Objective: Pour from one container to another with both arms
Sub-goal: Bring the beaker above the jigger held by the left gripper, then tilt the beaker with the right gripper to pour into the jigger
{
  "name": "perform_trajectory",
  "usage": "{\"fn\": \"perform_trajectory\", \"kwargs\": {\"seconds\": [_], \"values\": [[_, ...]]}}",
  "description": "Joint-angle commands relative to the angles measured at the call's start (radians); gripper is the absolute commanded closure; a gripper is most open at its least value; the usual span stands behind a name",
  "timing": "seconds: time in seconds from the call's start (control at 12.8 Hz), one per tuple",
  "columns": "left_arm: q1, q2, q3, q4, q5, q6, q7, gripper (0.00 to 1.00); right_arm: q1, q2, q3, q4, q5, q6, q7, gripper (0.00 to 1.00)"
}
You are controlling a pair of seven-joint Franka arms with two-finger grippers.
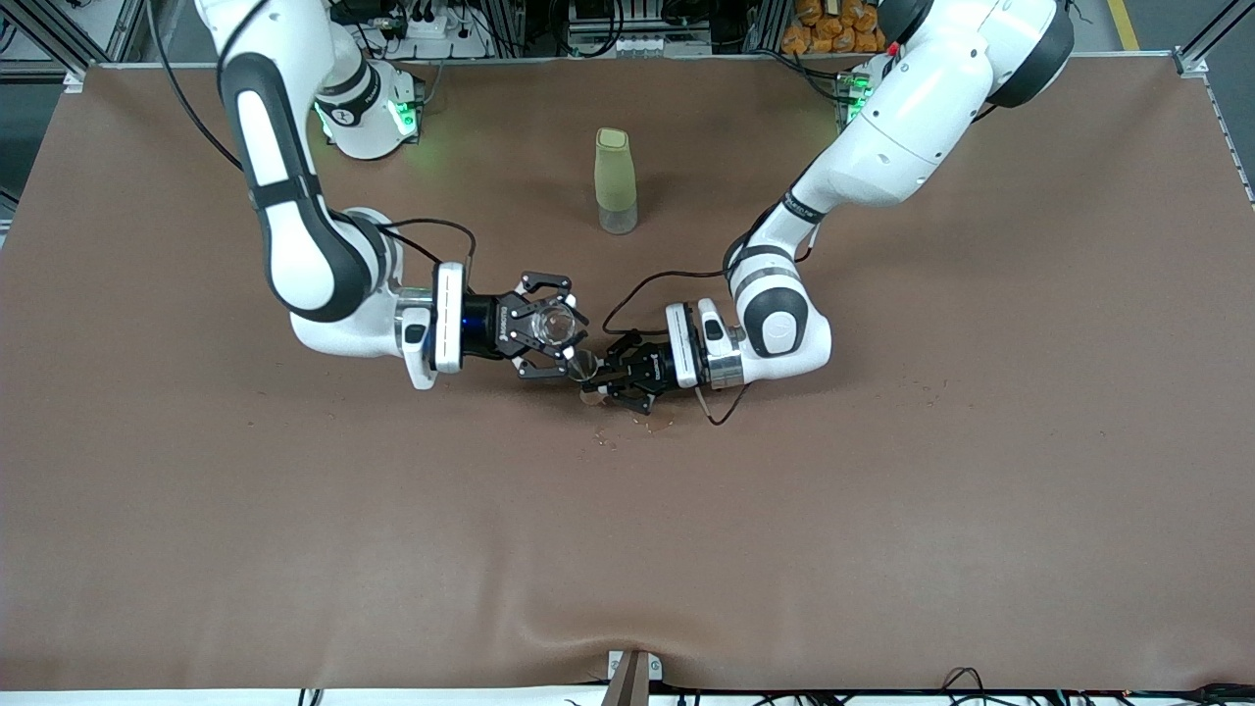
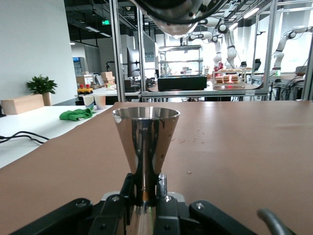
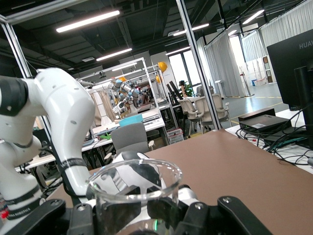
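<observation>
Brown covering spreads over the whole tabletop (image 1: 294, 549), and both arms reach to its middle. The right gripper (image 1: 549, 328) is clamped on a clear glass beaker (image 1: 555, 325), which is tilted between its fingers with its open mouth leaning toward the jigger; the right wrist view shows the beaker's rim (image 3: 134, 177) just above the black fingers (image 3: 195, 215). The left gripper (image 1: 610, 378) is closed tight on the narrow waist of a shiny metal jigger (image 1: 584, 368), a double-cone measure. In the left wrist view the jigger (image 2: 145, 142) stands upright, its wide cup on top. The jigger is held just below the beaker, toward the left arm's end of the tabletop and slightly nearer to the front camera; whether the two touch is hard to tell. A few small brown crumbs (image 1: 627, 427), possibly spilled grains, lie on the tabletop under the left gripper. A tall pale green bottle (image 1: 615, 181) stands upright farther from the front camera, well apart from both grippers.
</observation>
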Motion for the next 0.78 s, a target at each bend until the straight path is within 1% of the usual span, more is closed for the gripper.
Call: {"fn": "perform_trajectory", "kwargs": {"seconds": [0.0, 0.23, 0.39, 0.7], "values": [[0.002, 0.016, 0.002, 0.025, -0.038, 0.01, 0.039, 1.0, 0.016, 0.054, -0.018, 0.031, 0.039, -0.007, -0.064, 1.0], [0.007, 0.018, 0.002, 0.036, -0.052, 0.01, 0.032, 1.0, 0.014, 0.085, -0.016, 0.031, 0.051, -0.01, -0.109, 1.0], [-0.002, 0.019, 0.002, 0.051, -0.084, 0.01, 0.029, 1.0, 0.016, 0.1, -0.012, 0.026, 0.057, -0.014, -0.126, 1.0], [-0.005, 0.024, 0.002, 0.065, -0.092, 0.01, 0.032, 1.0, 0.03, 0.096, -0.009, 0.014, 0.062, -0.023, -0.117, 1.0]]}}
